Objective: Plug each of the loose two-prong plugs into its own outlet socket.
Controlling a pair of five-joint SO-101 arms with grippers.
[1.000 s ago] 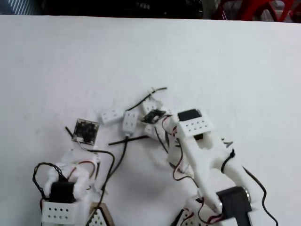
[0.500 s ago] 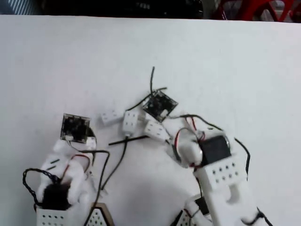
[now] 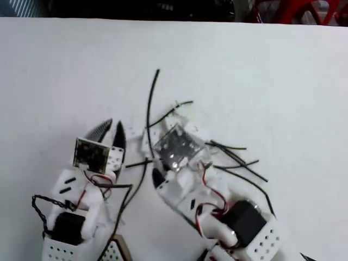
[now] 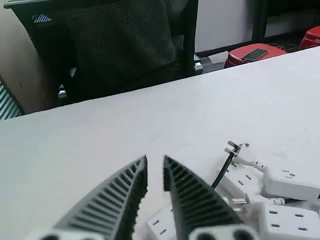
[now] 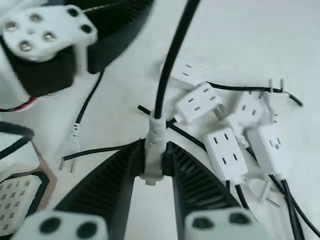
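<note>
My right gripper is shut on a white two-prong plug whose black cord stands up and away over the table. Several white outlet sockets lie in a jumbled cluster just beyond it, one of them right beside a fingertip. In the high view this gripper sits at the cluster's near edge, partly hidden under its camera board. My left gripper hovers narrowly open with nothing between its fingers, left of the sockets. A plugged cord end shows its prongs behind them.
Another loose plug on a black cord lies on the table near the arm bases. More black cords trail right of the cluster. The left arm crowds close beside the right gripper. A wide stretch of white table lies beyond.
The right arm swung from above the sockets to their near side, now holding a plug with its cord raised. The left arm reached forward from its folded pose toward the cluster.
</note>
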